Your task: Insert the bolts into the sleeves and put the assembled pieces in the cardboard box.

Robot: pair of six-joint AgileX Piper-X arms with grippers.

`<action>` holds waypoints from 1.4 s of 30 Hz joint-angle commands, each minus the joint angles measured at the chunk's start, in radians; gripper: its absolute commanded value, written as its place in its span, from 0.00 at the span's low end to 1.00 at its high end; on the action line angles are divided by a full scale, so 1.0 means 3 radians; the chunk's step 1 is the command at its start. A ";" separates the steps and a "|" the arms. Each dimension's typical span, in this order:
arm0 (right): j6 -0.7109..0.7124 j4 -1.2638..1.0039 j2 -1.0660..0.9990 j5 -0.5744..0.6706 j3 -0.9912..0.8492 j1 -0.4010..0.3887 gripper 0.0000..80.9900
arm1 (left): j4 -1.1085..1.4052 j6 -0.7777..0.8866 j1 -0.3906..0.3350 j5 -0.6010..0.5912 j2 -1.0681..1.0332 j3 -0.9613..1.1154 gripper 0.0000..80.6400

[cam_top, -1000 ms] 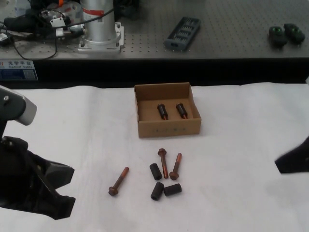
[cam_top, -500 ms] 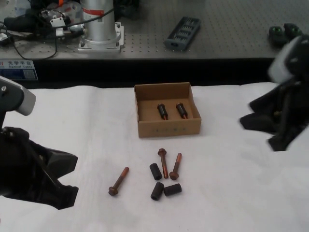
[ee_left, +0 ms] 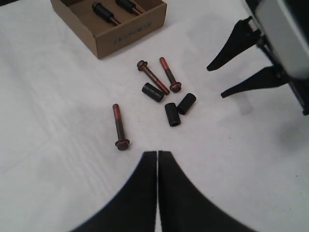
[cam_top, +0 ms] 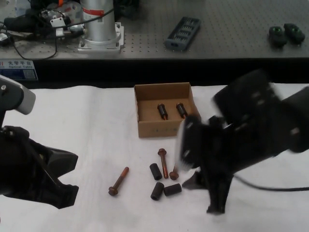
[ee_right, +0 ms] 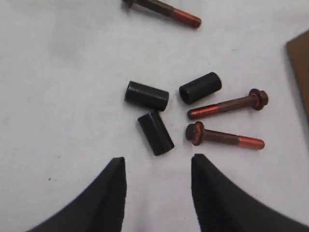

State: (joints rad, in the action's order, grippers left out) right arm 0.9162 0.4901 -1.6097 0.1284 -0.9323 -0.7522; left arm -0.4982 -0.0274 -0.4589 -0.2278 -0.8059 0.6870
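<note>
My left pincer (ee_left: 158, 153) hung high over the worktop (cam_top: 72, 121) at the left, its two fingers pressed together and holding nothing. At about nine o'clock from the cluster of loose parts lay the lone bolt (cam_top: 119, 181), apart from the rest, with its head towards me.

The three sleeves (cam_top: 157, 191) lay on their sides in the middle of the cluster, close together. At about one o'clock from them the two bolts (cam_top: 163, 163) lay side by side, heads pointing opposite ways. The cardboard box (cam_top: 166, 126) stood at twelve o'clock from the cluster with two finished pieces (cam_top: 162, 111) already lying in it.

My right pincer (ee_right: 157, 162) was over the cluster from the three o'clock side, fingers apart and empty, with one sleeve (ee_right: 155, 133) lying just ahead of the gap.

I judged the bolts to be stiff metal, heavy for their size and hard to damage, but their round shanks would roll on the cloth. The best hold looked like one across the shank near the head, leaving the tip free to enter. The sleeves looked smooth, rigid and light, and they would also roll. I thought it best to pinch one across the middle of its body and keep both open ends clear.
</note>
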 commanded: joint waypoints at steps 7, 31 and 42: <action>0.0554 -0.0033 -0.0169 -0.0135 -0.0226 -0.0046 0.41 | 0.0023 -0.0111 0.0004 0.0019 0.0021 0.0005 0.01; 0.0937 -0.0186 -0.0734 -0.0070 -0.0250 -0.0063 0.38 | 0.0023 -0.0161 0.0004 0.0019 0.0021 0.0005 0.01; 0.1093 -0.0178 -0.0872 -0.0070 -0.0331 -0.0063 0.38 | 0.0023 -0.0161 0.0004 0.0019 0.0021 0.0005 0.01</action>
State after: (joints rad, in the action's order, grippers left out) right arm 1.2187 0.4447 -1.8445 0.0996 -1.0248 -0.7659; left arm -0.4982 -0.0637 -0.4589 -0.2278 -0.8059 0.6870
